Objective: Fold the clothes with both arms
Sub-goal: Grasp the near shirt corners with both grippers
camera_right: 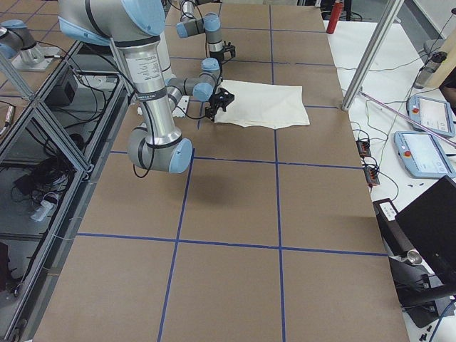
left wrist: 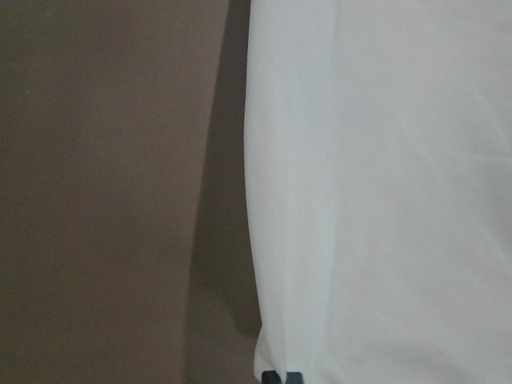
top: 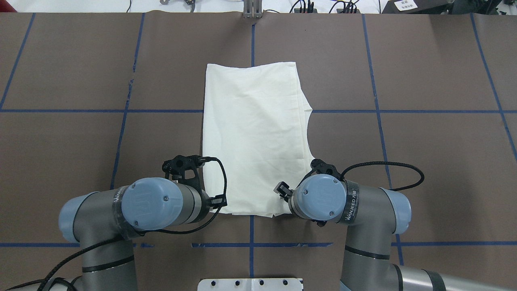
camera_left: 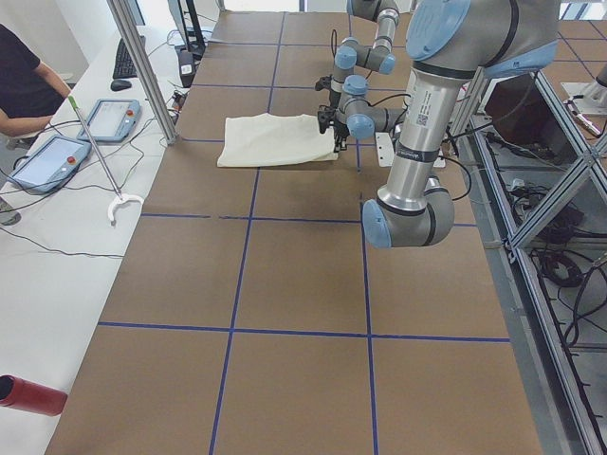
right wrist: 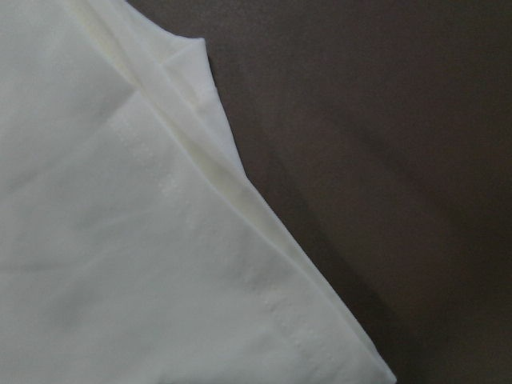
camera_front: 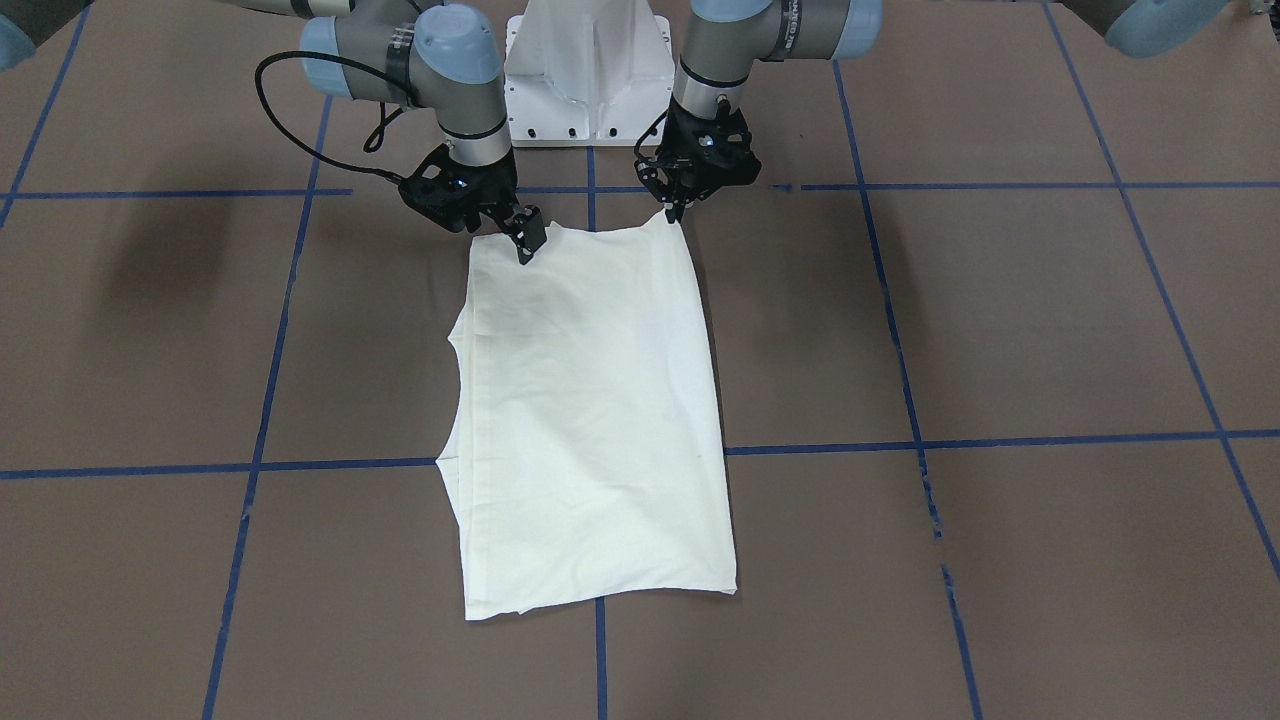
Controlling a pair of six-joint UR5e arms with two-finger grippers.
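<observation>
I see one shirt (camera_front: 590,400), plain side up, in the middle of the table (camera_front: 1000,320), long axis running from the robot's edge toward the far edge. The left gripper (camera_front: 673,210) pinches one near corner. The right gripper (camera_front: 526,240) sits at the other, and I cannot tell its grip. One pedestal (camera_front: 590,70) stands just behind both.

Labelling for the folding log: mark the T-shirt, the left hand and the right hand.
T-shirt (camera_front: 590,420): front-facing view, middle of the plain cream cloth.
left hand (camera_front: 672,212): front-facing view, between its fingertips at the shirt's corner.
right hand (camera_front: 527,243): front-facing view, between its fingertips at the other corner.
</observation>
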